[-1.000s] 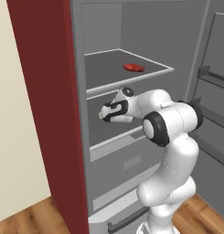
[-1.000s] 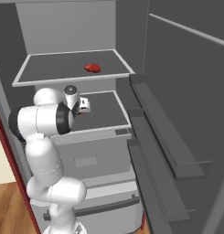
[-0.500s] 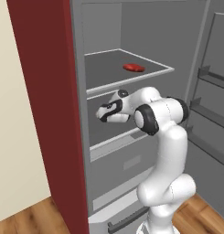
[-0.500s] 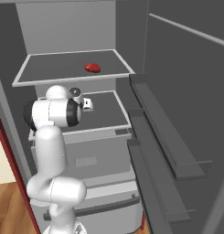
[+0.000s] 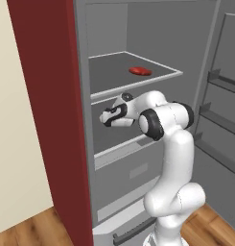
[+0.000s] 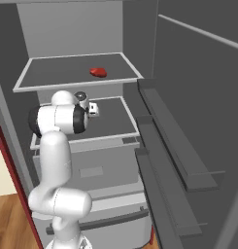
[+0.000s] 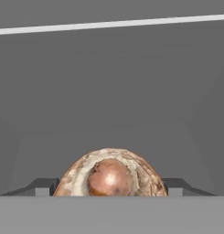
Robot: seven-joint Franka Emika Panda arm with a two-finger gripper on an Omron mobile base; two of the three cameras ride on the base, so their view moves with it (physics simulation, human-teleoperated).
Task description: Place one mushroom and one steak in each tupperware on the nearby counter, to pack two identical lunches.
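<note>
The mushroom [image 7: 111,174] sits low in the hand view, a brown-and-tan lump lying between the two dark fingertips [image 7: 44,186] of the gripper [image 7: 111,187]. The tips stand just to either side of it with no gap showing on each side; whether they press on it cannot be told, so the gripper reads as partly open around the mushroom, not clearly holding it. Behind the mushroom is plain grey fridge wall with a pale shelf edge running across the top.

In the base views the gripper [image 5: 105,117] reaches in over the middle shelf [image 6: 110,121] of the open fridge, hand pointing toward the back. One steak [image 5: 140,71], a flat red piece, lies alone on the upper shelf [image 5: 114,72], well above and apart from the hand. The dark red fridge side wall stands at the arm's left, and grey door racks [image 6: 174,160] run along the right. No labels or writing can be read anywhere.
</note>
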